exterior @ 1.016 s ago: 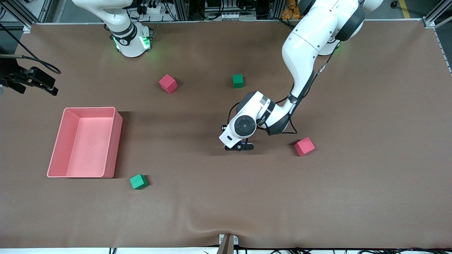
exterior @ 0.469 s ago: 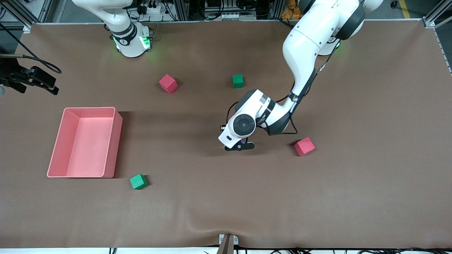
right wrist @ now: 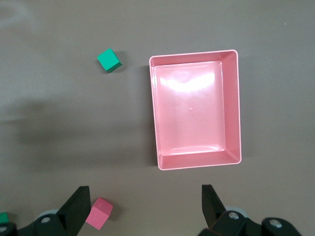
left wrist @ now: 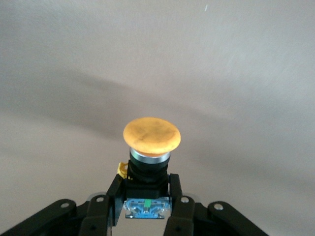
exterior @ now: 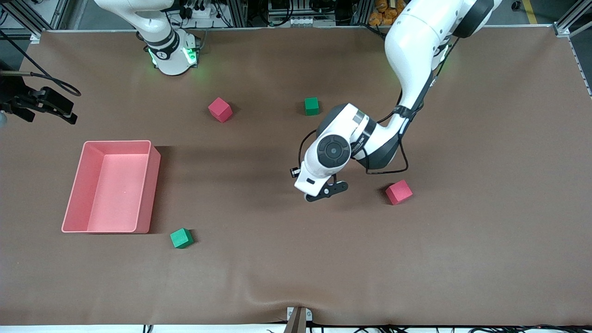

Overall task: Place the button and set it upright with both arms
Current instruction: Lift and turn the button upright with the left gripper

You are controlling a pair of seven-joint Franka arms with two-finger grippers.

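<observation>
The left gripper [left wrist: 145, 209] has its fingers [left wrist: 114, 194] clenched on the black body of the button [left wrist: 150, 147], whose orange cap points away from the wrist. The cap's flat face is turned down, not up. In the front view this gripper [exterior: 326, 190] hangs over the middle of the brown table [exterior: 485, 185], between the far green cube [exterior: 311, 106] and the table's near edge; the button itself is hidden there under the wrist. A red cube [exterior: 398, 192] sits near it, toward the left arm's end.

The right gripper [right wrist: 142, 206] waits high over the right arm's end, fingers spread wide and holding nothing. Below it lies the pink tray [right wrist: 234, 105], with a green cube [right wrist: 109, 60] and a second red cube [right wrist: 99, 213] on the cloth nearby. In the front view the tray [exterior: 74, 194] has that green cube [exterior: 181, 238] just nearer the camera.
</observation>
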